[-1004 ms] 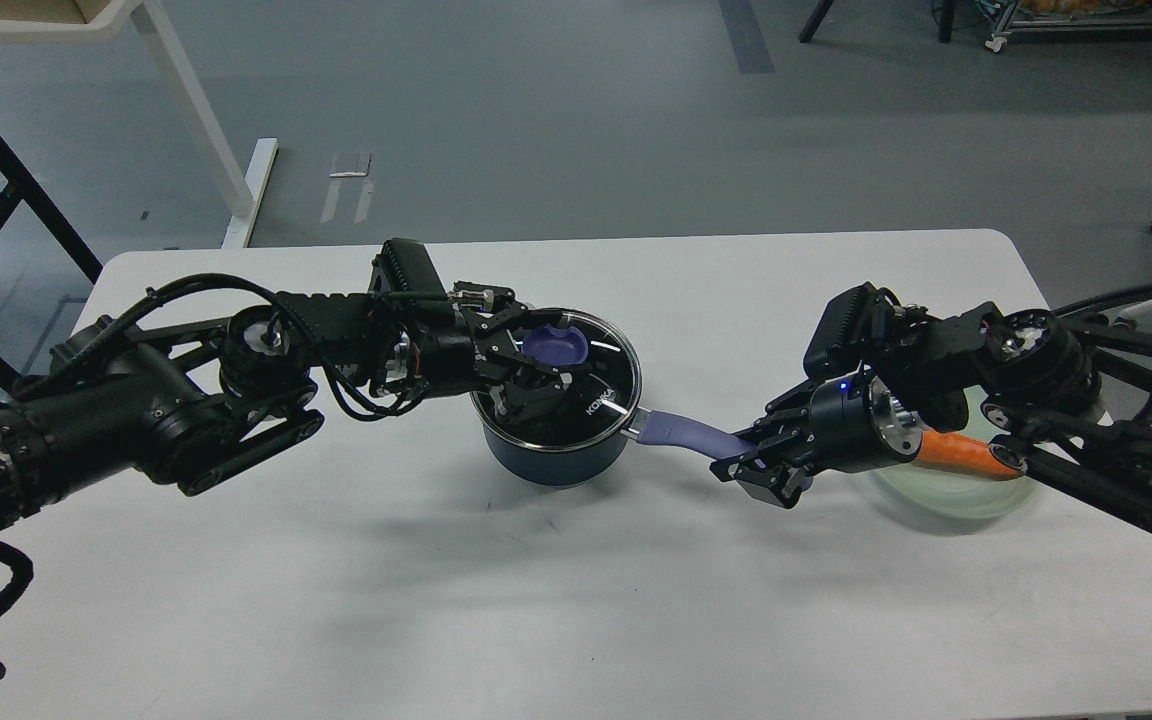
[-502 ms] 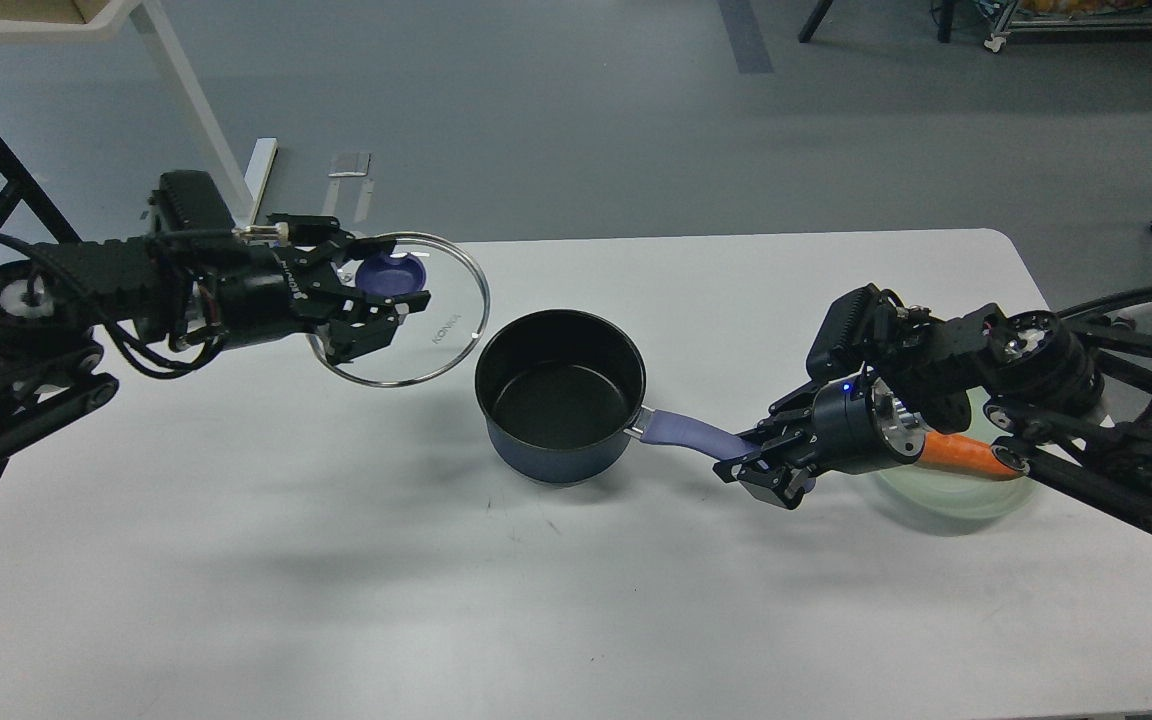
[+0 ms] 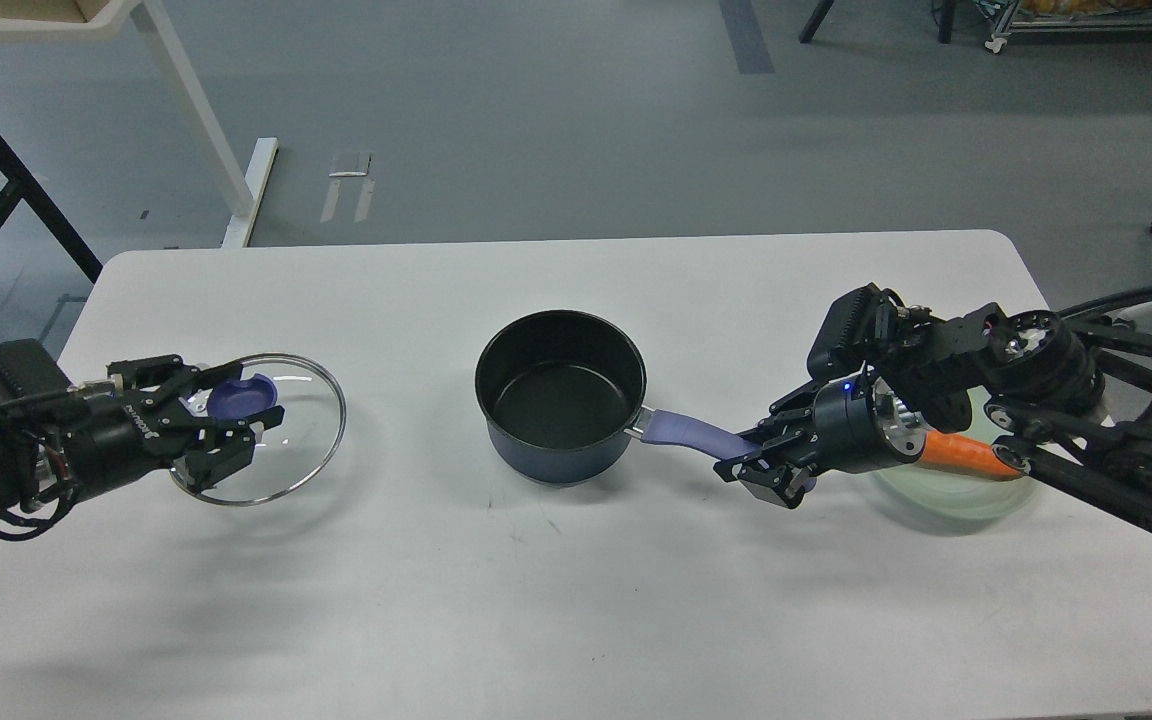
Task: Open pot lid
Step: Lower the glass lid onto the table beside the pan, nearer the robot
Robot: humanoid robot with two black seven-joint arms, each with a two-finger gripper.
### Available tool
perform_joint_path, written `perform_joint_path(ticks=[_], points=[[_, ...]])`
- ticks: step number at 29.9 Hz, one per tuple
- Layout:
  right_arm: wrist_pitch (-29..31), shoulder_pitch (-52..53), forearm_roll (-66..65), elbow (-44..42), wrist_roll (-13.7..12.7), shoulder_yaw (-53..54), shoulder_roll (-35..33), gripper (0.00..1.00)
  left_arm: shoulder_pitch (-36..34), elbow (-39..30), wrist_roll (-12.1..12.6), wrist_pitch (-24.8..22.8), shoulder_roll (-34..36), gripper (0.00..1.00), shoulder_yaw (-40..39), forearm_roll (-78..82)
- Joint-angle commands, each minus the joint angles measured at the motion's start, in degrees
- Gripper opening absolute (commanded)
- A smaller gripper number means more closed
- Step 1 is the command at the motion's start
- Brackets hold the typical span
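While off pot (image 3: 560, 396), lid (image 3: 288, 432) aloft.

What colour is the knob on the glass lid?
The lid knob is blue-purple, like the pot handle; the head view shows it.

Both my arms are black, built of chunky ribbed segments with round silver-hubbed joints and loose black cables. My left tool (image 3: 221, 425) carries small white lettering on its wrist; my right tool (image 3: 766, 470) shows a blue light and a silver flange.
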Motion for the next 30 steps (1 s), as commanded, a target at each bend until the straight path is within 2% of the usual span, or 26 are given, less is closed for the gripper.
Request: perform_joint_path(ticks=[1,10,15,20,24,28,30], points=[[0.0,-0.08,0.0,0.0,-0.02,0.0,0.0,0.34,1.26,2.25,0.0,1.18,-0.53,0.47,0.0,0.23],[0.0,-0.6,0.0,0.0,-0.02,0.0,0.0,0.34,3.02,5.94,0.0,1.97,-2.29,0.48,1.93,-0.04],[0.0,-0.51,0.0,0.08,-0.02,0.09,0.08,0.34,4.34,6.57,0.0,3.6,-2.64,0.54,2.02,-0.13],[-0.08,-0.51,0.0,0.08,-0.02,0.09,-0.09,0.34,4.69,6.65,0.0,3.6,-2.82,0.74,2.02,-0.3],[-0.09,-0.51,0.0,0.08,-0.02,0.09,-0.09,0.35,5.13,6.74,0.0,3.6,-3.35,0.81,2.02,-0.39],[-0.09,-0.52,0.0,0.08,-0.02,0.09,0.0,0.35,4.96,6.04,0.0,3.6,-3.17,0.96,1.41,-0.74],[-0.09,-0.52,0.0,0.08,-0.02,0.09,0.0,0.35,4.7,5.6,0.0,3.6,-2.65,0.99,1.06,-3.19]])
